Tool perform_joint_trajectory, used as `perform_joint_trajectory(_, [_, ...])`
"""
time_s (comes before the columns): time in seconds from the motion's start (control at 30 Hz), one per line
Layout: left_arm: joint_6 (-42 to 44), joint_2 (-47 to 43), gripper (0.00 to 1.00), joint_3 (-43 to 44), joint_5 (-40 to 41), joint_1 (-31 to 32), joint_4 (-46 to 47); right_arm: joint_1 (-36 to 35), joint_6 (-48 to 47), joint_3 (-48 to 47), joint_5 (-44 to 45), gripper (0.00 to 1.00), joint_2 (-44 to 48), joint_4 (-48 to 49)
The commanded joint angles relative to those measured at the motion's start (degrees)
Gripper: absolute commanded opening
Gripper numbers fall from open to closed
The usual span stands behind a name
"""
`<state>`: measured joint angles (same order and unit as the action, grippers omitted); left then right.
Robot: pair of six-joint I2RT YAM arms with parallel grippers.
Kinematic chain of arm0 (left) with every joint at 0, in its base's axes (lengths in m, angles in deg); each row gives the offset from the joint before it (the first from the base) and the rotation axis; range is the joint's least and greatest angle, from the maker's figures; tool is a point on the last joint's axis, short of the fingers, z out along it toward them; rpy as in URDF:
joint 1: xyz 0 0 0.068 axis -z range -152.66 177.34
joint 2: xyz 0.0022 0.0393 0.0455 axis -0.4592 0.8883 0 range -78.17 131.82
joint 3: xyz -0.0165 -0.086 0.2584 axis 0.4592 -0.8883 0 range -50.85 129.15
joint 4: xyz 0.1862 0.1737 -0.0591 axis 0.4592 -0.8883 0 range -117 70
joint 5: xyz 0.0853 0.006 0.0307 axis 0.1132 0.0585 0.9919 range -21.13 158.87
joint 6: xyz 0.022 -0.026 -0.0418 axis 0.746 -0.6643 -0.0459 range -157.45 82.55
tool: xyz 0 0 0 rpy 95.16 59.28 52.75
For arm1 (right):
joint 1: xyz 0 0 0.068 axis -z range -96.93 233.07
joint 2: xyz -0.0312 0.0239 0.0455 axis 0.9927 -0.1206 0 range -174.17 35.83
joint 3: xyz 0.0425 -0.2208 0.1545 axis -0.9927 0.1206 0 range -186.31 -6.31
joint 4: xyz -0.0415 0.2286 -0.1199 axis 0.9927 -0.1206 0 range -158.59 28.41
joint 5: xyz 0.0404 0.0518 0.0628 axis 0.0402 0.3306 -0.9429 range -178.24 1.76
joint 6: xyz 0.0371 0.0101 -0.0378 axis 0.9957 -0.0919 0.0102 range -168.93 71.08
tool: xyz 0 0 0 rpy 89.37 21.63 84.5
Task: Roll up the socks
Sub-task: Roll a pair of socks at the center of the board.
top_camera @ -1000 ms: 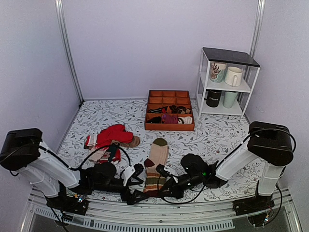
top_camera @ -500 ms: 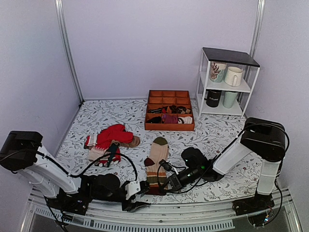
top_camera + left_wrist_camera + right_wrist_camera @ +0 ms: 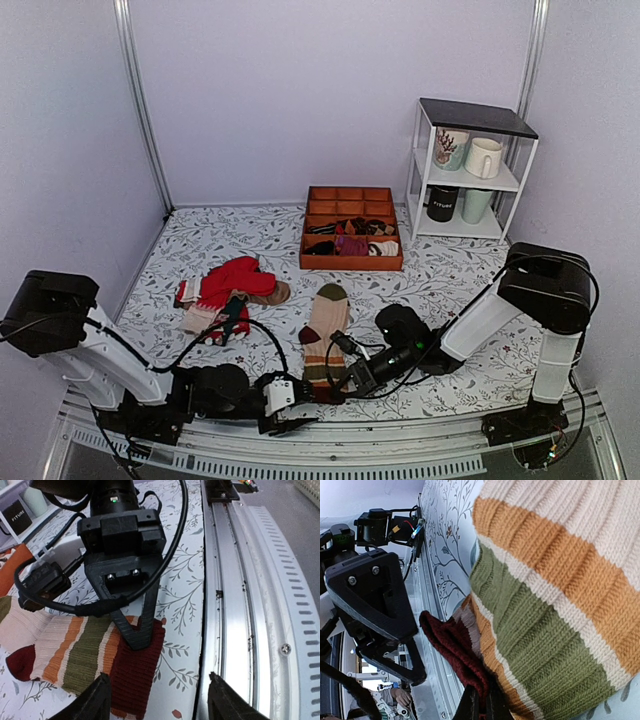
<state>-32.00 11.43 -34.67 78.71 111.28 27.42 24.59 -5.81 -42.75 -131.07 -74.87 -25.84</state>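
Top external view: long beige ribbed socks, olive toe, striped leg, maroon cuff (image 3: 324, 330), lie lengthwise at near-centre of floral-print bench (image 3: 450, 280), toe far, cuff near.
- Since a second ago: cuff end bunched, looks drawn slightly far; roll likely just starting.
- Right tool (image 3: 138, 639) pinched tight on cuff.
- Left tool (image 3: 162, 700) pulled back from sock's left edge to near rail, jaws wide, empty, facing cuff.

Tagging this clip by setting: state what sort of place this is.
Probably a robot test booth staged as a home laundry corner: plain wall panels, an aluminium mounting rail, and a floral-clothed table holding socks, an orange divider tray and a mug shelf.
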Motion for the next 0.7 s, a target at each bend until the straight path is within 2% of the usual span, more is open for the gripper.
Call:
perform_joint_trajectory(0.0, [1.9,2.9,0.65,1.5,-1.5,-0.9,1.3,0.1,0.2,1.7,2.0,0.00,-4.0,-9.6])
perform_joint_trajectory(0.47, [1.6,5.9,0.63,3.2,-5.3,-6.8,0.0,0.2,0.2,2.1,1.2,0.00,-3.6,-9.6])
perform_joint_trajectory(0.67, [-0.1,7.5,0.54,3.3,-8.4,-7.0,0.0,0.1,0.4,2.2,1.1,0.00,-3.8,-9.3])
